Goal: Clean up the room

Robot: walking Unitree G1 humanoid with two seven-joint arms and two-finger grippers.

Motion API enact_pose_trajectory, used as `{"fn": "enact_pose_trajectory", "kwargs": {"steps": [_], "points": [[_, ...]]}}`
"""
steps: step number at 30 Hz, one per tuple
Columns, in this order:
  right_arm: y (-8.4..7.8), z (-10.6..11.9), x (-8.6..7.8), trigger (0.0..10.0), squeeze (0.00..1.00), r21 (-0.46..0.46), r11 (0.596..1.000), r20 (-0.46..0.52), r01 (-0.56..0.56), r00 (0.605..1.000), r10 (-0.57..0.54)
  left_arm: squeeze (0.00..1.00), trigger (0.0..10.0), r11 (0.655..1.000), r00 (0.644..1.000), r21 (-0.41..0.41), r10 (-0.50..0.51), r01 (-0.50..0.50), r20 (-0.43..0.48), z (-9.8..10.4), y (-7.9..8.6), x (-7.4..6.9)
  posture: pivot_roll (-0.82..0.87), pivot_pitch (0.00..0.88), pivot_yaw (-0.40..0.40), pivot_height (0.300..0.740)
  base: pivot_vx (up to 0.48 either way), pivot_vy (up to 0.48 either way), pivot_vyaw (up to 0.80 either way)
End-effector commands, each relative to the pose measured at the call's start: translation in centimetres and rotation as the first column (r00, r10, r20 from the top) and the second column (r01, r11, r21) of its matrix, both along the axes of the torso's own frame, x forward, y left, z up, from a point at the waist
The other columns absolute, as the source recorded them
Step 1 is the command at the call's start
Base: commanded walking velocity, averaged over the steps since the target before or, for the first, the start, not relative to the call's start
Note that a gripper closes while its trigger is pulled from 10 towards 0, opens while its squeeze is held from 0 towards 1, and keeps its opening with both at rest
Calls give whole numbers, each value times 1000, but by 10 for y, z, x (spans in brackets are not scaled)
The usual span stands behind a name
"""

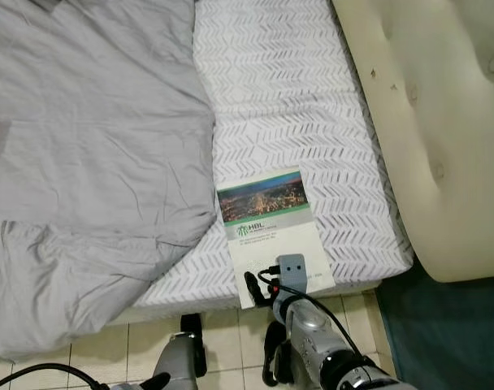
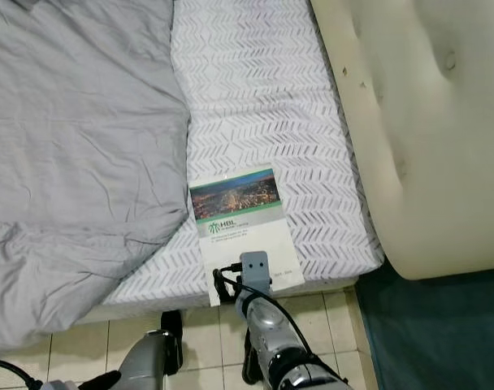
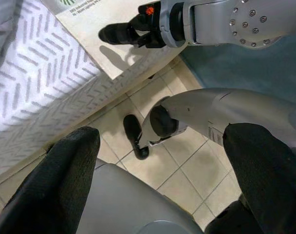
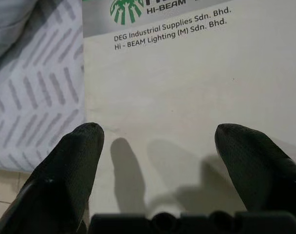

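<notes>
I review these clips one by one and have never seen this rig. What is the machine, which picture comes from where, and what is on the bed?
It is a humanoid robot with two silver arms, each ending in a gripper of two long black fingers. The two wide pictures come from a stereo camera on its head, looking down at a bed. The other two come from cameras on its wrists, looking along the fingers.

On the bed lie a grey blanket and, at the near edge of the patterned sheet, a white booklet with a city photo on its cover. The right gripper is over the booklet's near end, fingers open, holding nothing. The left gripper is high over the tiled floor, also open. A cream cushioned headboard stands on the right.
</notes>
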State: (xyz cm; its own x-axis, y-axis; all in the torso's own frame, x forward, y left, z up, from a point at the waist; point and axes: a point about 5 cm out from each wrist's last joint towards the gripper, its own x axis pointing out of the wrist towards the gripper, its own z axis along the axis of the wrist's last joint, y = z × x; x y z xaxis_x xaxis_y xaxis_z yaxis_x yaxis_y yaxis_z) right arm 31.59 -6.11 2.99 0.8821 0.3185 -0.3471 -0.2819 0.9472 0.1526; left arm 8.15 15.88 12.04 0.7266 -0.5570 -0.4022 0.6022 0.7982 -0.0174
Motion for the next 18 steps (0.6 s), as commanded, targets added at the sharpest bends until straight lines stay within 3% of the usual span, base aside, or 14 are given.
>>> {"fn": "enact_pose_trajectory", "kwargs": {"steps": [1, 4, 6, 8, 9, 11, 12, 15, 18], "points": [[2, -13, -10, 10000, 0, -59, 998, -45, -33, 999, 30, 0, 10000, 999, 999, 37, 17, -18, 28, 2, 1, -4, 194, 673, -36, 740, 0, 0, 0], [3, -12, -9, 10000, 0, -83, 996, -36, -44, 999, 41, 0, 10000, 996, 996, 77, 37, -43, 84, 2, 3, -4, 192, 675, -42, 740, 0, 0, 0], [5, -8, -6, 10000, 0, -95, 994, -14, -52, 999, 51, 0, 10000, 990, 982, 111, 62, -83, 177, 0, 3, -2, 167, 682, -69, 740, 0, 0, 0], [6, -3, -3, 10000, 0, -89, 995, 2, -52, 999, 52, 0, 10000, 994, 957, 100, 21, -52, 289, 6, -10, 10, 124, 706, -115, 740, 0, 0, 0], [6, -3, -3, 10000, 0, -89, 995, 2, -52, 999, 52, 0, 10000, 994, 957, 100, 21, -52, 289, 6, -10, 10, 124, 706, -115, 740, 0, 0, 0], [6, 0, 0, 10000, 0, -96, 994, 13, -51, 999, 53, 0, 10000, 994, 916, 108, -17, -29, 400, 10, -19, 23, 88, 730, -146, 740, 0, 0, 0], [6, 0, 0, 10000, 0, -102, 993, 18, -53, 998, 55, 0, 10000, 991, 902, 126, -22, -36, 431, 2, -20, 28, 75, 731, -159, 740, 0, 0, 0], [7, 1, 0, 10000, 0, -98, 994, 22, -50, 998, 52, 0, 10000, 989, 897, 137, -16, -50, 442, -8, -19, 31, 71, 732, -160, 740, 0, 0, 0], [7, 1, 1, 10000, 0, -76, 997, 18, -29, 999, 30, 0, 10000, 977, 914, 165, 61, -137, 401, -40, -9, 40, 60, 743, -173, 740, 0, 0, 0]]}}
